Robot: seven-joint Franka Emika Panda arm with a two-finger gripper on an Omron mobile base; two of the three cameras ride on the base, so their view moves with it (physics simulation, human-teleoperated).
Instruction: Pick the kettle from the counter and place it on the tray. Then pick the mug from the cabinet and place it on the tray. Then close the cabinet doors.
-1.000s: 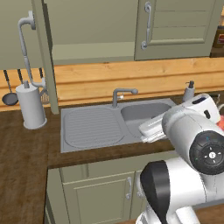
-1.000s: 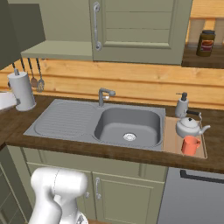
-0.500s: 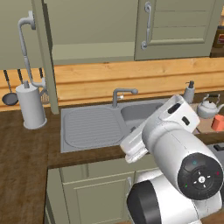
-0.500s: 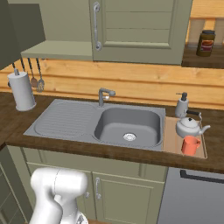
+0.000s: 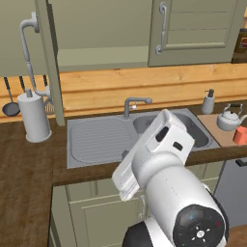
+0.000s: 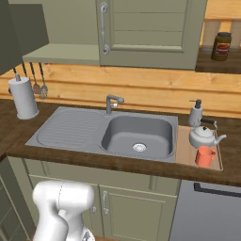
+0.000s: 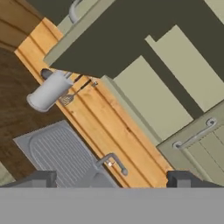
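Already the kettle [image 6: 204,137] and the mug [image 6: 204,156] sit side by side on the tray [image 6: 183,147], just right of the sink [image 6: 136,136] on the counter [image 6: 231,155], so what remains is judged to be the cabinet doors. The right door [image 6: 150,33] looks shut against the cabinet [image 5: 101,29], while the left door [image 5: 48,62] stands swung out, seen edge-on above the paper towel roll [image 5: 34,116], leaving the pale shelf [image 6: 61,54] exposed. The gripper [image 7: 111,178] has its jaws spread wide with nothing between them, and it looks up toward the open cabinet and the faucet [image 7: 111,162]. A door like this is a stiff, flat panel that turns on hinges, so it probably needs a steady push rather than a grasp; it should swing lightly and will not deform. The best place to press is likely the outer face near the free edge, far from the hinges, or the long bar handle [image 5: 26,53]. Smooth paint may let a fingertip slide, so a broad contact seems safer.
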